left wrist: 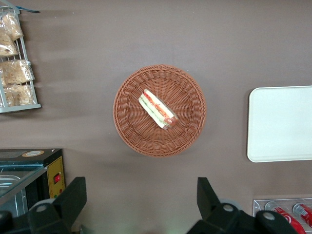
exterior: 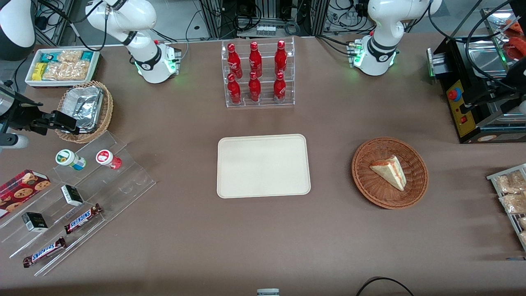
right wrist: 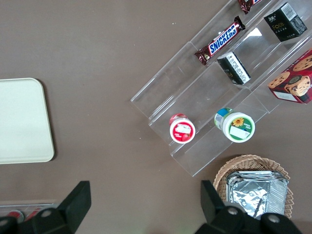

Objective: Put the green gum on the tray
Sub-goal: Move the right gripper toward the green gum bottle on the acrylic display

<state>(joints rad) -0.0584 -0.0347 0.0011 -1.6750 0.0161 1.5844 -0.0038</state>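
Observation:
The green gum [exterior: 68, 158], a white bottle with a green-and-white lid and teal lower part, stands on the top step of a clear acrylic stand [exterior: 123, 185], beside a red-lidded bottle [exterior: 107, 158]. It also shows in the right wrist view [right wrist: 236, 126]. The cream tray [exterior: 263, 165] lies flat and bare at the table's middle, and its corner shows in the right wrist view [right wrist: 22, 122]. My right gripper [exterior: 68, 123] hangs open and empty, high above the table by the foil basket, farther from the front camera than the gum; its fingers [right wrist: 78, 200] stand wide apart.
A wicker basket with a crumpled foil tray [exterior: 84, 107] sits beside the gripper. The stand also holds Snickers bars [exterior: 82, 218], small dark boxes and a cookie box [exterior: 22, 186]. A cola bottle rack [exterior: 258, 74], a sandwich basket [exterior: 389, 172] and a white snack bin [exterior: 61, 65] stand around.

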